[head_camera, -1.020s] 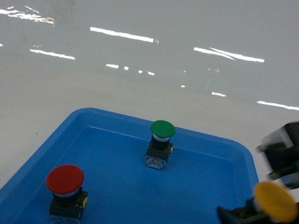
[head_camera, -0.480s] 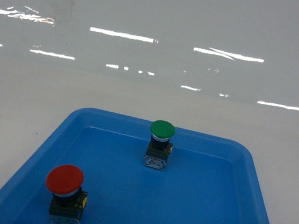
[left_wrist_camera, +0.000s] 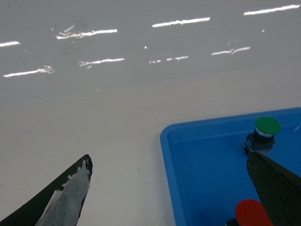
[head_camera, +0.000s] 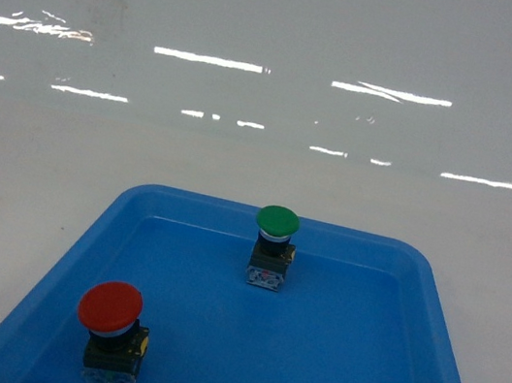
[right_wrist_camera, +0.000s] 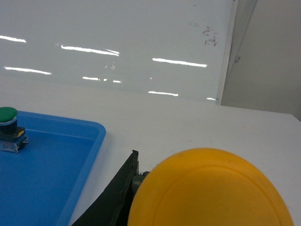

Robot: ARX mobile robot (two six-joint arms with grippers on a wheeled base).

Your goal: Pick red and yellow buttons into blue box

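**Yellow button lifted off to the right**

The right gripper (right_wrist_camera: 141, 197) is clamped on the yellow button (right_wrist_camera: 211, 190), outside the shallow blue tray's (head_camera: 442, 311) right rim and gone from the head view since a second ago. The red button (head_camera: 112, 320) sits near the tray's left wall, the green button (head_camera: 274, 244) near its far rim. The left gripper (left_wrist_camera: 169, 188) hangs spread wide.
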